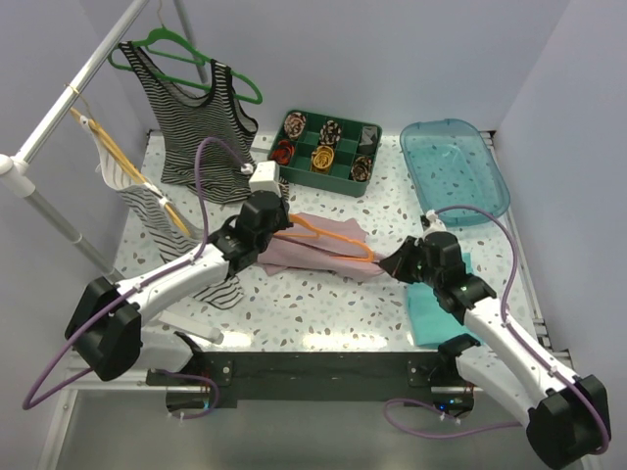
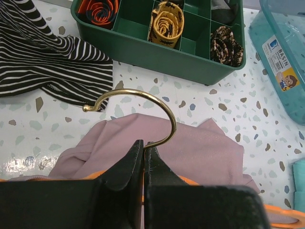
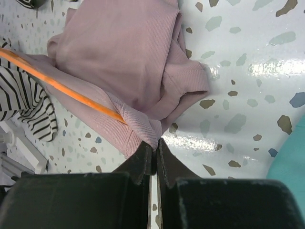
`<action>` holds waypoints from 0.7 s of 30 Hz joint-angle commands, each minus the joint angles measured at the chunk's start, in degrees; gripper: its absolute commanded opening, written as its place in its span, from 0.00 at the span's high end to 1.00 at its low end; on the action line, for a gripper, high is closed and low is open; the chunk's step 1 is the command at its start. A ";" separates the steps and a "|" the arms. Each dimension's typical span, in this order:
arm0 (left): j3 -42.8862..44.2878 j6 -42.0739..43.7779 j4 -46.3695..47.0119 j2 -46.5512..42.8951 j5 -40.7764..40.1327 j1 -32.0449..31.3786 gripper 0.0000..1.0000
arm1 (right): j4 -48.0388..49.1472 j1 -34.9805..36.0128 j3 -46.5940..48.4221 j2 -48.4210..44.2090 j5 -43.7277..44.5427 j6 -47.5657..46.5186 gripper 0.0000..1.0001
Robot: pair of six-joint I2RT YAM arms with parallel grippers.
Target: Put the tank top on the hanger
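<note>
Right hand: fingers pressed fully together, pinching the ribbed corner of the small dusty-pink soft-fabric tank top. A flat teal cloth lies on the speckled white table just to its outer side.
Left hand: closed with no gap on the neck of the thin bright orange plastic hanger, right below its curved brass-coloured metal hook, which arcs away ahead of the tips.
Tank top's place: bunched on the table between the two hands. One orange arm runs from the left hand across the fabric and slips under the ribbed edge just beside the right hand's tips.
Handling, as I judge it: the fabric looks light, limp and stretchy, so it will sag and fold wherever it is not held. The ribbed hem or a strap edge should give the firmest pinch. The hanger looks light, stiff and smooth, so cloth may slide off its arm. The neck is the steady place to hold it.
Counts, outward from the hands:
- one pink tank top
- one orange hanger
- one teal cloth
- one dark green compartment tray of rolled items, beyond the left hand
- one clear teal plastic basin, beyond the right hand
- two black-and-white striped tops, farthest off past the left hand, one on a green hanger and one on a pale wooden hanger
- three hangers in all
</note>
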 commanded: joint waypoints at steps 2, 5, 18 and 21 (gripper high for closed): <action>-1.81 -0.34 0.84 -1.67 -4.22 0.62 1.00 | -3.26 -3.05 4.39 0.83 -3.07 -2.74 1.00; -2.07 -0.52 1.19 -1.58 -3.86 0.62 1.00 | -3.09 -3.23 6.06 1.80 -4.57 -2.74 1.00; -0.58 -0.34 3.39 0.44 -3.07 -0.79 1.00 | 4.63 -1.04 14.68 8.21 -14.32 0.51 1.00; 0.65 -0.17 3.48 0.70 -2.72 -1.58 1.00 | 8.24 1.60 15.91 10.76 -13.80 2.00 1.00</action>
